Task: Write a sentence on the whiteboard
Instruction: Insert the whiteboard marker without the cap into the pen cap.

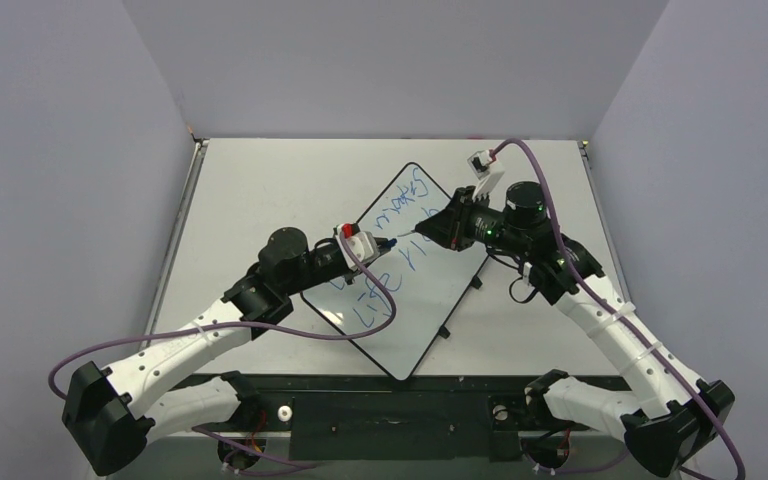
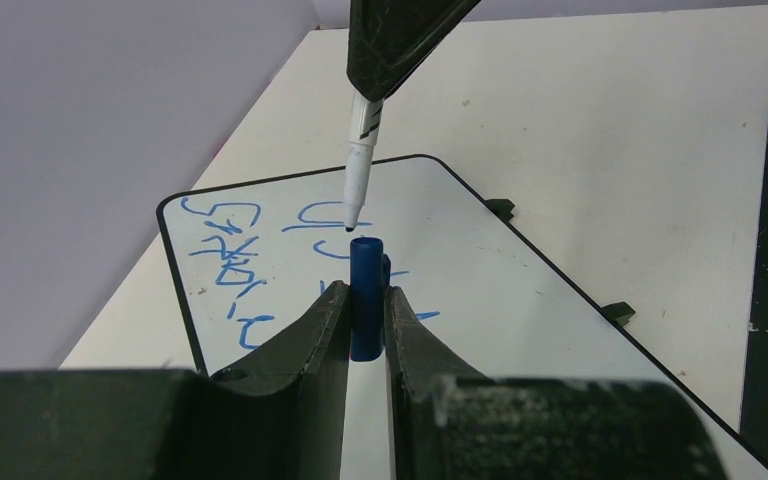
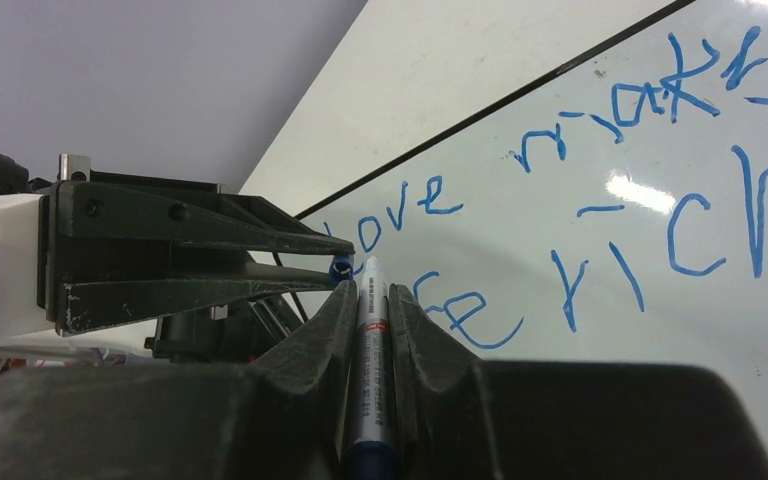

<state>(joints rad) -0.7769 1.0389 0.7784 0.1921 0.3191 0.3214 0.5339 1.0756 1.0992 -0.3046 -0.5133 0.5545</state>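
White matte tabletop [image 1: 260, 180] carries the whiteboard [image 1: 430, 305], which we see lying flat and turned diagonally between the two arms, with one corner toward the arm bases. Its glossy face has a thin black rim and small black feet along the right edge. Across the upper and left parts of the board runs the sentence [image 3: 610, 230] in blue marker, in two slanted lines; from the right wrist we read "love makes" above "life rich". Over the middle of the board the two claws meet tip to tip. We find the right gripper [image 3: 372, 295] clamped narrowly on a white-barrelled marker [image 2: 358, 170], whose dark tip points out past the fingers. The left gripper [image 2: 367, 300] is pinched on a small blue marker cap [image 2: 365, 290], open end toward the marker. The tip sits just beside that open end, slightly off its axis and above the board's surface.
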